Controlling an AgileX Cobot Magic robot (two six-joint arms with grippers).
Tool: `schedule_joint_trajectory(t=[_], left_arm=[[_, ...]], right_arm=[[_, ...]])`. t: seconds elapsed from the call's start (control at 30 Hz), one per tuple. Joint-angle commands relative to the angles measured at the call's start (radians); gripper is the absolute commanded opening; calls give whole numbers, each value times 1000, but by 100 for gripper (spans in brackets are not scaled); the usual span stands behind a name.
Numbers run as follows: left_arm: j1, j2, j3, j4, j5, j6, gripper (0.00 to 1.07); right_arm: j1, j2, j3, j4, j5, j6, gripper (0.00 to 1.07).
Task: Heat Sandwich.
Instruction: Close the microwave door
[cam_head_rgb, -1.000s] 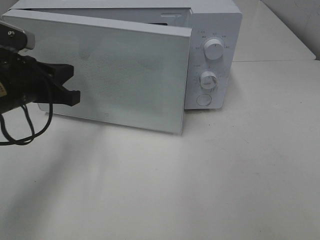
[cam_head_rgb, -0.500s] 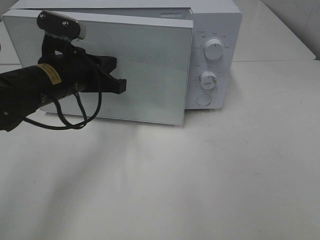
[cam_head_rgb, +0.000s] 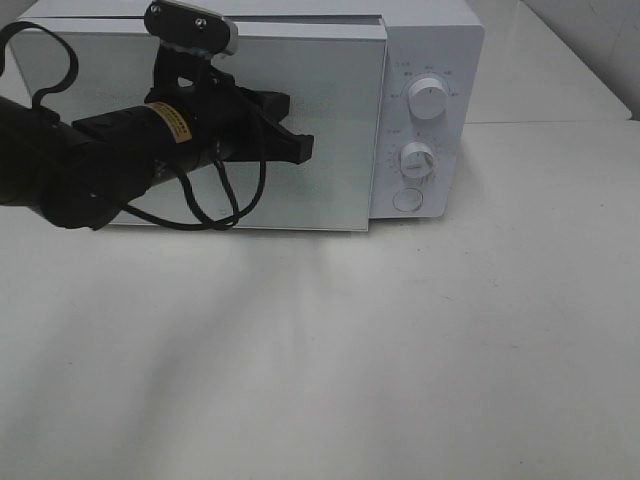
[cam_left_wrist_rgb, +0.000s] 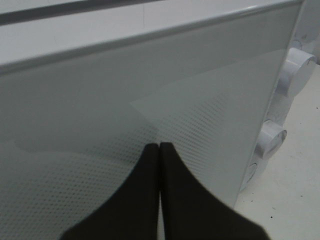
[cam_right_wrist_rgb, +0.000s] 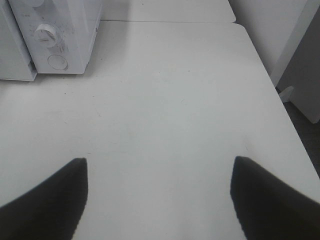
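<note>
The sandwich is hidden from every view. A white microwave (cam_head_rgb: 430, 60) stands at the back of the table, and its frosted glass door (cam_head_rgb: 340, 190) lies almost flush with the front. My left gripper (cam_head_rgb: 305, 148) is shut with nothing in it, and its tip is against the door's right half. The left wrist view shows the two black fingers (cam_left_wrist_rgb: 145, 190) pressed together on the dotted glass (cam_left_wrist_rgb: 210, 115). My right gripper (cam_right_wrist_rgb: 160, 160) hangs open and empty over bare table, right of the microwave (cam_right_wrist_rgb: 60, 25). It is outside the exterior high view.
Two round knobs (cam_head_rgb: 428, 100) (cam_head_rgb: 416, 160) and a round button (cam_head_rgb: 407, 200) sit on the microwave's right panel. White tabletop (cam_head_rgb: 400, 350) stretches in front. The table's right edge (cam_right_wrist_rgb: 272, 80) borders a white cabinet.
My left arm swept right across the door, from its left edge to its right half. The door swung from ajar to almost shut against the microwave. The right gripper stayed still.
</note>
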Motion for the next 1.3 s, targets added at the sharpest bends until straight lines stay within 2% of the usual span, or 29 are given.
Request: schedule_joint_trajectory(t=[0.03, 0.3, 0.73, 1.3], left_arm=[[-13, 17, -45, -49, -1, 0, 0], [-25, 66, -153, -120, 46, 1, 0], [-23, 146, -311, -129, 111, 4, 0], [-26, 139, -313, -122, 165, 4, 0]], right_arm=[[-6, -26, 0, 3, -12, -7, 76], [-6, -26, 0, 3, -12, -7, 76], [-6, -26, 0, 3, -12, -7, 76], [-6, -26, 0, 3, -12, -7, 76]])
